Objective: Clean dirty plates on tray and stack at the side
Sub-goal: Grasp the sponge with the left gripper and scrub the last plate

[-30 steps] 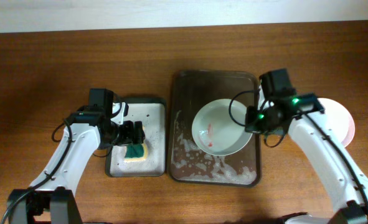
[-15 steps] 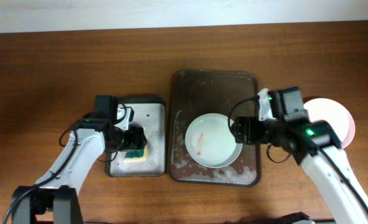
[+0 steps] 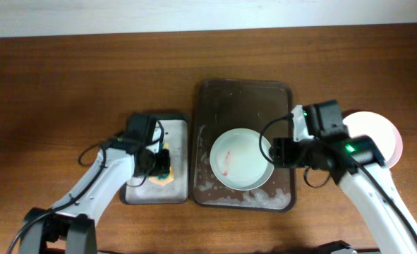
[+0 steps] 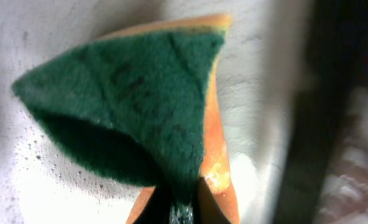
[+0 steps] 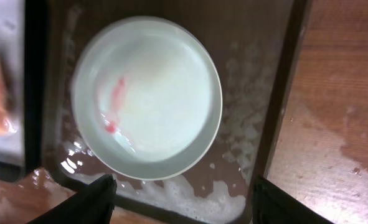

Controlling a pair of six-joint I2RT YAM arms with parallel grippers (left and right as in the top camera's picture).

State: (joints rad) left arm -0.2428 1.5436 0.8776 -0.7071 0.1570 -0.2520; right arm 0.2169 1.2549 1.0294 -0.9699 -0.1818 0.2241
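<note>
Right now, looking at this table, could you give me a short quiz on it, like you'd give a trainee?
1. True or false: the plate with the red smear lies in the large brown tray.
2. What does the left hand hold? A) a plate B) a green-and-yellow sponge C) nothing
3. In one word: is the right hand open or shut?

Key: 1 true; 2 B; 3 open.
</note>
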